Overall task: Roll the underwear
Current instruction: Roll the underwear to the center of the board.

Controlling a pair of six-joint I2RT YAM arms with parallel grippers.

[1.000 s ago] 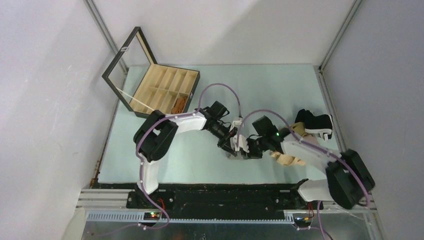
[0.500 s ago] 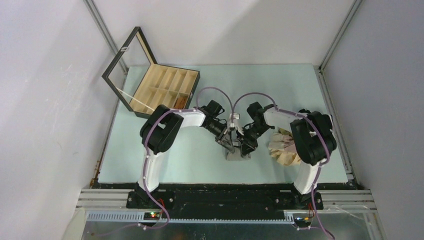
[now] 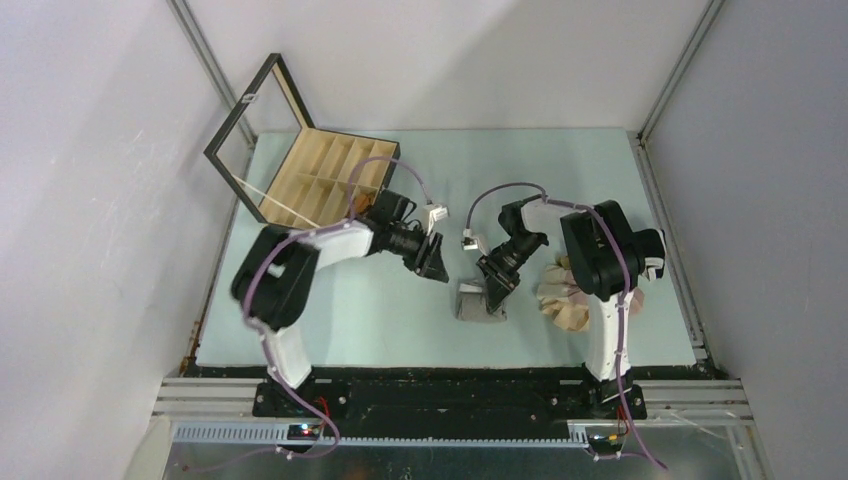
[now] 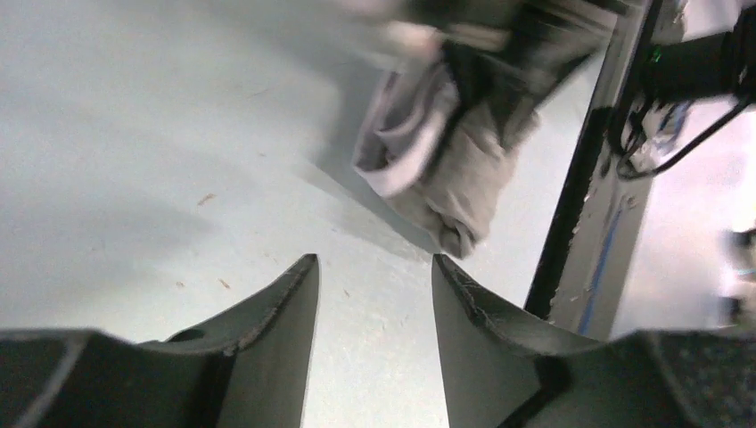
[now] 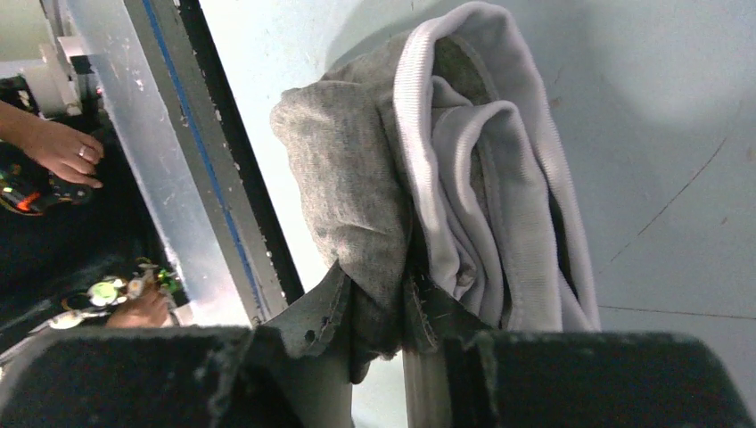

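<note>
The grey underwear is soft knit cloth; the table smooth, matt.

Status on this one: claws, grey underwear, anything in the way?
Left claw open, empty, clear of cloth. Right claw shut on grey underwear, bunched up. Beige underwear alongside, apart.

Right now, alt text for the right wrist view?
The right hand is shut on a bunched grey underwear with a paler ribbed waistband, which rests on the pale green table. The table's black-and-metal edge rail runs down the left side.
</note>
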